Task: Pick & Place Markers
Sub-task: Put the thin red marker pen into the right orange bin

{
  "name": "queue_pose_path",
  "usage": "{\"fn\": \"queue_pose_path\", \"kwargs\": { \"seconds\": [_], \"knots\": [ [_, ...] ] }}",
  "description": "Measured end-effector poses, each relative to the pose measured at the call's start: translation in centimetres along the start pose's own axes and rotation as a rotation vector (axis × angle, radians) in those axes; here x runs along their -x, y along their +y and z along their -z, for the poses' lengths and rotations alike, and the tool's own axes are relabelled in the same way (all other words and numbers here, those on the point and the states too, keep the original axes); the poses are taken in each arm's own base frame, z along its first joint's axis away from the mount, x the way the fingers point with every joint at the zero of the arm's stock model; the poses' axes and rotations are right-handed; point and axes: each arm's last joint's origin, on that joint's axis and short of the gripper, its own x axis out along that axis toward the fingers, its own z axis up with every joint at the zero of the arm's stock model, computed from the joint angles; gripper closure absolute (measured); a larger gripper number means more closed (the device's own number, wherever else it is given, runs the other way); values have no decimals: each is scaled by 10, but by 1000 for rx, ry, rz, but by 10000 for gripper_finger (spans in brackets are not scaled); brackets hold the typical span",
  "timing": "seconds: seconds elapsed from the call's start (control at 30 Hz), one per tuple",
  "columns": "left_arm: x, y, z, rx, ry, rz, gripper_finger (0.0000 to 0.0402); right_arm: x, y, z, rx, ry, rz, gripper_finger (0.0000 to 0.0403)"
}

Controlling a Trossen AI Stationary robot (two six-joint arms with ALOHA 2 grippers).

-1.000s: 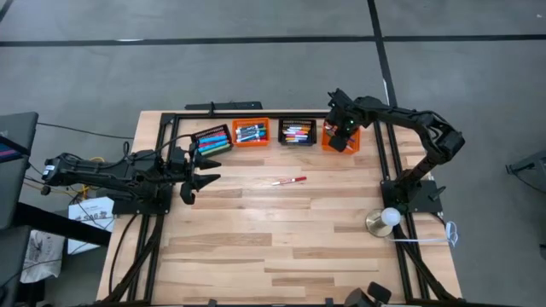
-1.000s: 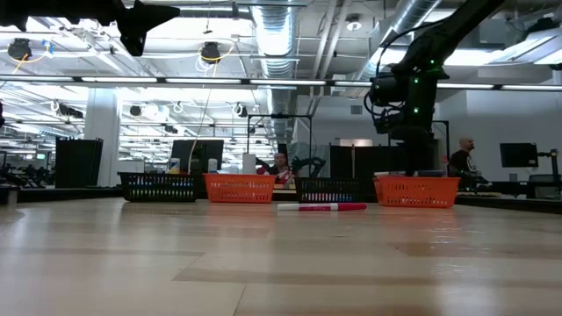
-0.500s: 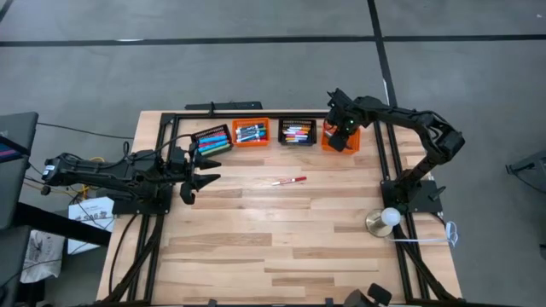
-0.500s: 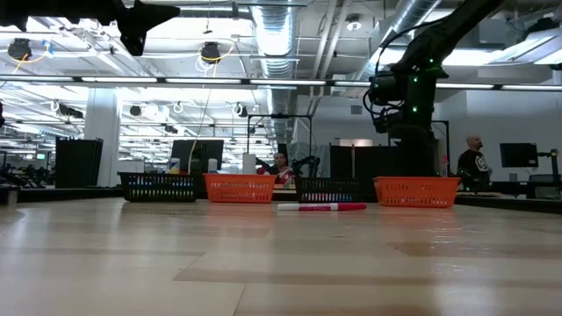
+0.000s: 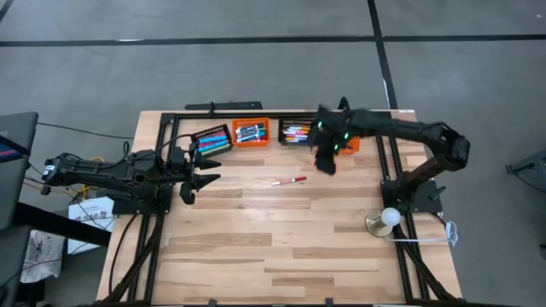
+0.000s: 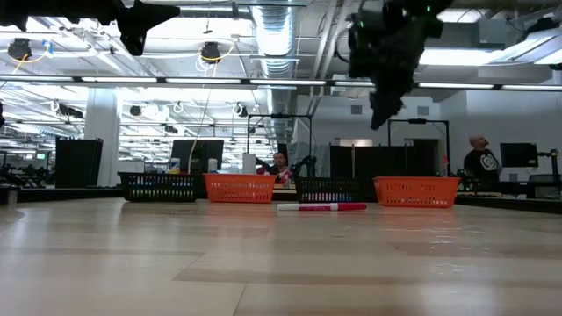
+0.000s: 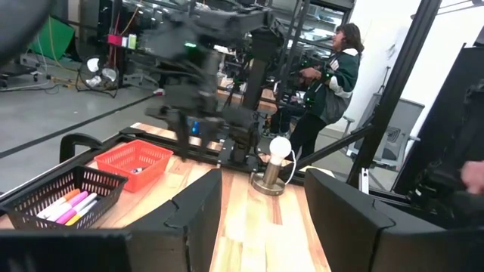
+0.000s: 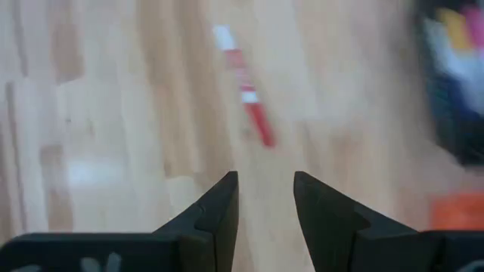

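You see the right gripper (image 5: 327, 164) in the upper centre of the high view, fingers parted and empty, above the tabletop (image 5: 281, 247). The red marker (image 5: 289, 181) lies just lower left. The left gripper (image 5: 191, 183) waits wide open at left.

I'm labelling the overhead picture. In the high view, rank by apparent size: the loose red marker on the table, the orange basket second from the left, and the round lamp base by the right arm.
1. Orange basket, largest.
2. Red marker and lamp base: the marker looks longer but far thinner, so I won't rank them.
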Motion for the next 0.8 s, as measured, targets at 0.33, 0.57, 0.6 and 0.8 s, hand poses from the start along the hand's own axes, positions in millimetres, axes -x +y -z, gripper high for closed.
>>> {"fn": "queue_pose_path", "kwargs": {
  "seconds": [0.33, 0.57, 0.6, 0.8],
  "knots": [
    [0, 0, 0, 0, -1, 1, 211, -48, 61, -29, 306, -77, 261, 285],
    [-4, 0, 2, -2, 16, -2, 211, -90, 52, -33, 297, 63, 247, 285],
    [-4, 0, 3, -3, 21, -3, 211, -96, 51, -34, 305, 93, 244, 284],
    [-9, 0, 6, -6, 43, -7, 211, -123, 45, -50, 317, 143, 225, 284]
  ]
}}
